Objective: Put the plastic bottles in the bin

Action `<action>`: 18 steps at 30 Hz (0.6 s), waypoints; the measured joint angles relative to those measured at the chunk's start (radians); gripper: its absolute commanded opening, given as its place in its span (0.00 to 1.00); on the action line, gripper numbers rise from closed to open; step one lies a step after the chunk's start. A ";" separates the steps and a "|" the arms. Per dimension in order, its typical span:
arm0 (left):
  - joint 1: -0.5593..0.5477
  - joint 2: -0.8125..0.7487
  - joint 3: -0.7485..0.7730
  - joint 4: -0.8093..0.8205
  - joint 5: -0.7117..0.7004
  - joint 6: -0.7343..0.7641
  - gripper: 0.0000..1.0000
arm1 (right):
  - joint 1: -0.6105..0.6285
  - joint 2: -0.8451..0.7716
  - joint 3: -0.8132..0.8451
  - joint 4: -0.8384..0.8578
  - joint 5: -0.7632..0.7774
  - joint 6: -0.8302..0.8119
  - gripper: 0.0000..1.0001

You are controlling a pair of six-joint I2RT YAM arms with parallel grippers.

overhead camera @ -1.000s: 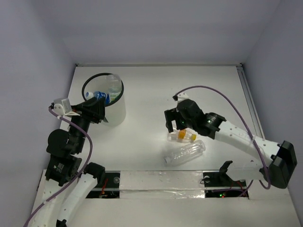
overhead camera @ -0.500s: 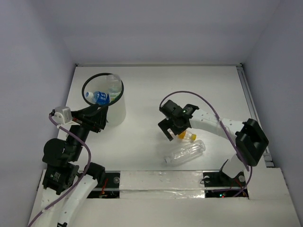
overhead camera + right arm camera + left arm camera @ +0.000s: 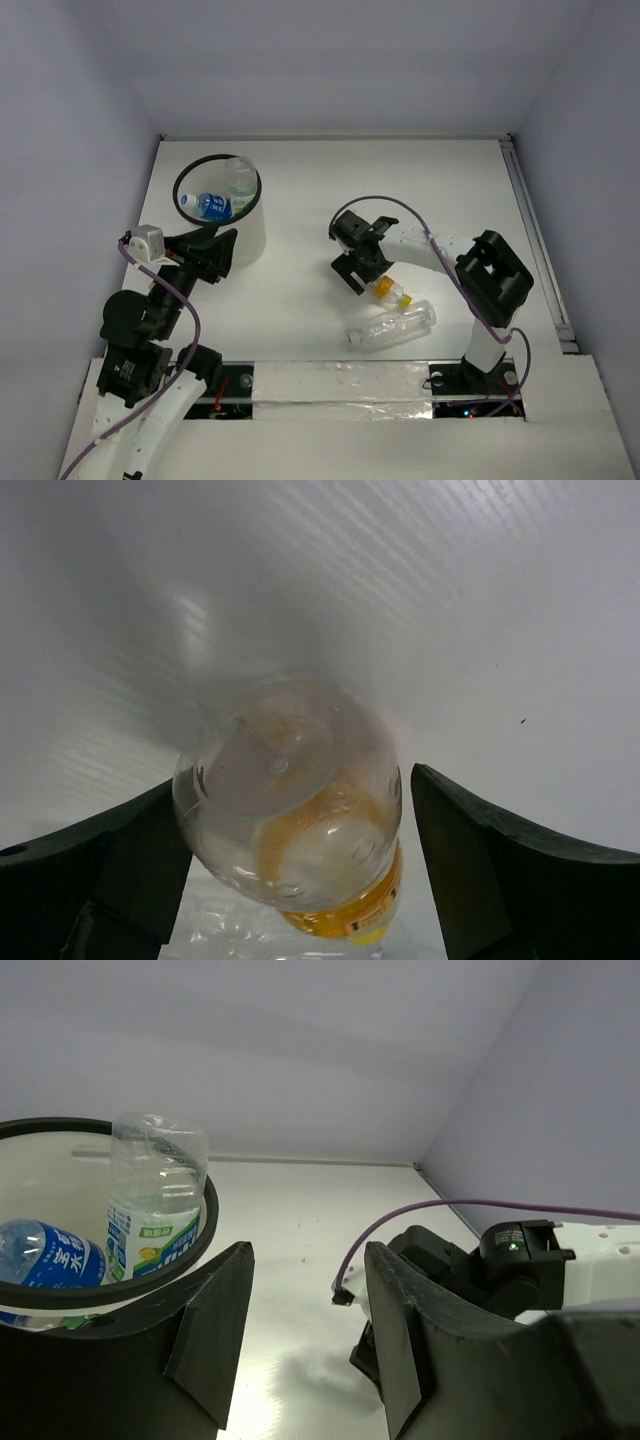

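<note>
The white bin (image 3: 245, 235) with a black rim stands at the far left and holds a blue-labelled bottle (image 3: 208, 206) and a clear green-labelled bottle (image 3: 240, 180). Both also show in the left wrist view, the blue one (image 3: 45, 1260) and the green one (image 3: 155, 1200), behind the bin's rim (image 3: 150, 1280). My left gripper (image 3: 218, 256) is open and empty just near of the bin. My right gripper (image 3: 352, 268) is closed on a small orange-labelled bottle (image 3: 295, 810), tilting it up off the table (image 3: 392, 291). A larger clear bottle (image 3: 392, 327) lies just near of it.
The white table (image 3: 320, 190) is walled at the back and sides. A taped strip (image 3: 340, 380) runs along the near edge by the arm bases. My right arm (image 3: 490, 1265) shows in the left wrist view, with its purple cable (image 3: 400, 205) looping above it.
My right arm has folded in, and its gripper has moved left and come down around the orange-labelled bottle. My left gripper has drawn back from the bin toward the near edge.
</note>
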 measured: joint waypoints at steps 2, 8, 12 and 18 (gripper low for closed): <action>0.000 0.000 -0.005 0.001 0.002 0.001 0.46 | -0.014 0.017 0.008 0.008 0.001 -0.014 0.83; 0.000 0.000 -0.014 0.000 0.002 0.005 0.46 | -0.051 0.037 0.032 0.057 0.026 -0.050 0.58; 0.000 0.000 -0.014 0.000 0.002 0.008 0.45 | -0.067 0.005 0.032 0.093 0.085 -0.058 0.55; 0.000 -0.005 -0.018 -0.001 -0.014 0.007 0.45 | -0.075 -0.177 0.068 0.132 0.146 -0.045 0.47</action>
